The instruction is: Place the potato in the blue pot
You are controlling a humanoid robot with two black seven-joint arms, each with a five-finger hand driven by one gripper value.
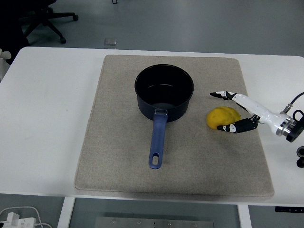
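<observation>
A yellow potato (222, 117) lies on the beige mat (118, 156), just right of the blue pot (164, 91). The pot stands upright and empty at the mat's middle, its blue handle (156, 141) pointing toward the near edge. My right hand (227, 111) reaches in from the right edge. Its fingers are spread around the potato, one finger (219, 95) above it and the others (232, 128) curling under its near side, not closed on it. The left arm is out of view.
The white table (47, 118) carries the mat. A cable and plug (19, 217) show below the table's near left corner. An office chair base (42, 21) stands on the floor beyond the far edge.
</observation>
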